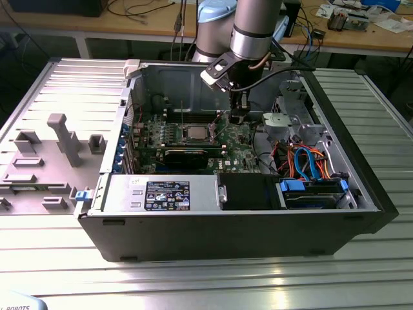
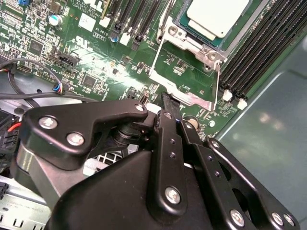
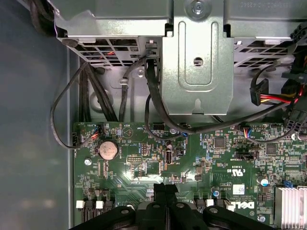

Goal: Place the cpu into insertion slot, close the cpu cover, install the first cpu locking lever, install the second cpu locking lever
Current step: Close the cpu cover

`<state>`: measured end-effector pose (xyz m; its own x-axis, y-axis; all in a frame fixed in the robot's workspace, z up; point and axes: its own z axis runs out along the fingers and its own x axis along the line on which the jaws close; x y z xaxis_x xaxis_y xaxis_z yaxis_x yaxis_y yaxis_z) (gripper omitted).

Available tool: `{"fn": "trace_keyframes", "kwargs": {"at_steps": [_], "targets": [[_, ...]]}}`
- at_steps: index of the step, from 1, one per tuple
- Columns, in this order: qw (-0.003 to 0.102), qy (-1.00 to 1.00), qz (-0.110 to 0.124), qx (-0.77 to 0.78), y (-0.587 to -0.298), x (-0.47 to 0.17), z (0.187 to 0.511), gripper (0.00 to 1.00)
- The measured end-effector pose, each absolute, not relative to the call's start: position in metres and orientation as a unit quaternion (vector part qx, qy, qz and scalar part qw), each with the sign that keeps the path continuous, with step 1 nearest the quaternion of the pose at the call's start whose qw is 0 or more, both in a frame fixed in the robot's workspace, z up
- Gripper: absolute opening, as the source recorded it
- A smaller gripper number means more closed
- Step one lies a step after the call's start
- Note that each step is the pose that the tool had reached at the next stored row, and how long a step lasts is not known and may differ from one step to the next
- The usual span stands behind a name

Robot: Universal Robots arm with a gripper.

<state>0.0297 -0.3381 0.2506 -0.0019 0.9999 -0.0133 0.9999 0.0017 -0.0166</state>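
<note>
A ribbed metal tabletop (image 1: 206,284) carries an open computer case (image 1: 193,226) lying on its side, and the grey arm (image 1: 255,29) reaches down into it from the far side. The green motherboard (image 1: 150,132) covers the floor of the case, with orange and blue cables (image 1: 306,165) bundled toward the exterior view's right.

The tool (image 1: 237,115) hangs low over the board, just to the exterior view's right of the socket. In both wrist views its black fingers (image 3: 165,188) are pressed together at the tips, with nothing visible between them. In the second wrist view the tips (image 2: 165,100) sit just beside the free edge of the cpu cover (image 2: 188,96); I cannot tell whether they touch it.

That cover is swung open off the socket, and green board shows through its square window. Beyond it the cpu (image 2: 218,14) lies flat, seated in the insertion slot (image 2: 204,48), its pale metal top uncovered. In the first wrist view a round coin battery (image 3: 108,149) sits on the board near the case wall.
</note>
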Motion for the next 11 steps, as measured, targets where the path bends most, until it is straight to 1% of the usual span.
{"fn": "trace_keyframes", "kwargs": {"at_steps": [11], "targets": [[0.001, -0.708, 0.011, -0.707, -0.338, 0.004, 0.251, 0.11]]}}
